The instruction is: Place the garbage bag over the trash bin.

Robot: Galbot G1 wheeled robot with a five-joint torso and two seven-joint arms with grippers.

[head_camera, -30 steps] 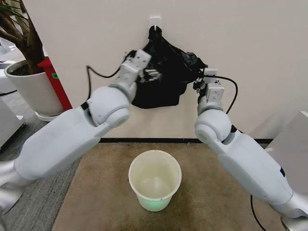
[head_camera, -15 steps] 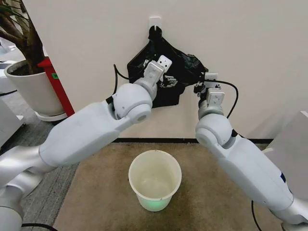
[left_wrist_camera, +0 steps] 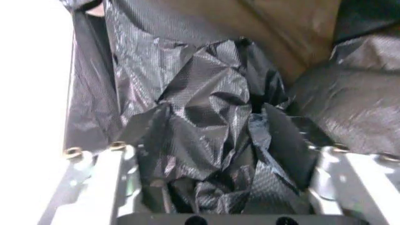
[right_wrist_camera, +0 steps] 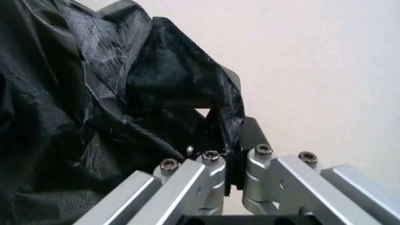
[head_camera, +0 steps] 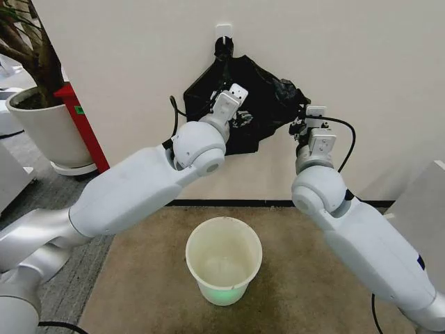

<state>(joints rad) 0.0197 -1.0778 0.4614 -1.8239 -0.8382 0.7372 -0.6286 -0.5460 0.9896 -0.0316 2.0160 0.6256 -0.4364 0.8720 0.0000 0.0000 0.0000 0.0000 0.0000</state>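
Up at the wall, the left gripper (head_camera: 240, 104) sits with its jaws spread wide around crumpled folds of the thin, glossy black plastic garbage bag (head_camera: 261, 97), which hangs from a small white wall hook (head_camera: 223, 30). Right gripper (head_camera: 304, 124): clamped tight on the bag's edge. Best to close left firmly before lifting off. The small round white plastic trash bin (head_camera: 223, 243) waits below on the brown mat (head_camera: 139, 278).
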